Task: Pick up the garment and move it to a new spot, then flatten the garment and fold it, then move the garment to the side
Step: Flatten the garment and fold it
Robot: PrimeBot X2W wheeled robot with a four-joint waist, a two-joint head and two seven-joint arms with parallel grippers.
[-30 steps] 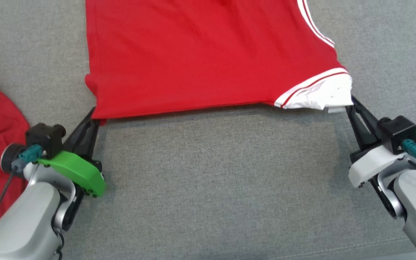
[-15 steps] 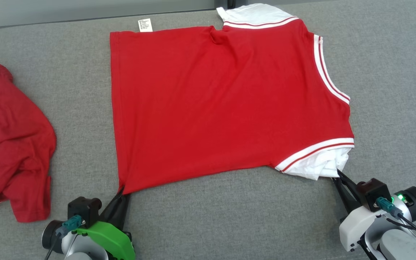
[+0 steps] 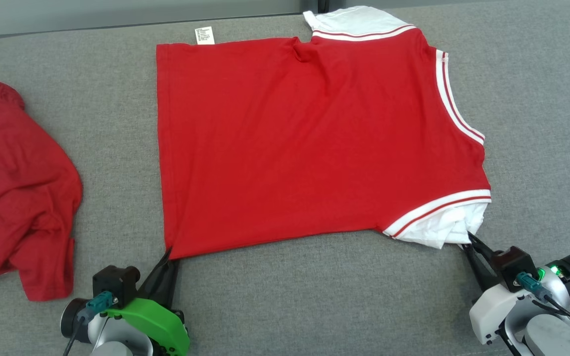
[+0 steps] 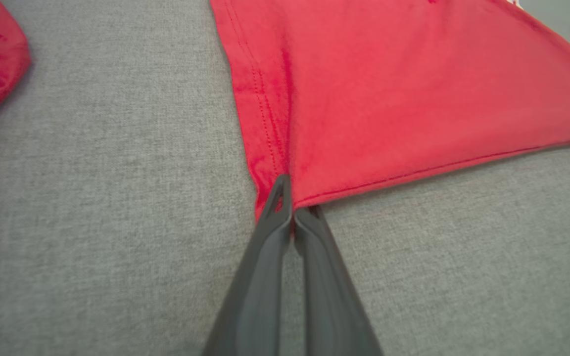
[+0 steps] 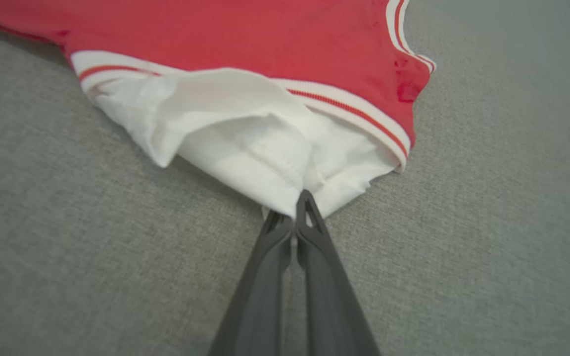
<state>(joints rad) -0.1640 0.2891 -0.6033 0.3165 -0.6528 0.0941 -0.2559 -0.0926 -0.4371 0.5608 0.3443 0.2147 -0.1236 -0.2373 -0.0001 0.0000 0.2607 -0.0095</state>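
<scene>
- Since a second ago your head view has swung to take in far more of the scene; the whole picture has shifted, so this is the camera moving, though your grippers have also drawn the garment toward you.
- Over the last half second the picture shifts only slightly, and both grippers hold the same two corners as before.
- You find the garment (image 3: 314, 148), a red shirt with white striped trim, spread nearly flat on the grey surface (image 3: 314, 301). It lies sideways to you: hem to your left, neckline to your right, one white sleeve at the far edge and one at the near right.
- Your left gripper (image 3: 168, 253) sits at the near left corner of the garment. In the left wrist view, the left gripper (image 4: 292, 202) has its fingers pressed together, pinching the stitched hem corner of the garment (image 4: 389, 89).
- Your right gripper (image 3: 468, 238) sits at the near right corner. In the right wrist view, the right gripper (image 5: 292, 210) has its fingers pressed together on the bunched edge of the near white sleeve (image 5: 245, 143).
- A small white label (image 3: 205, 35) sticks out at the far left corner of the hem.
- A second red garment (image 3: 13, 188) lies crumpled on the surface to your left, well apart from the spread one.
</scene>
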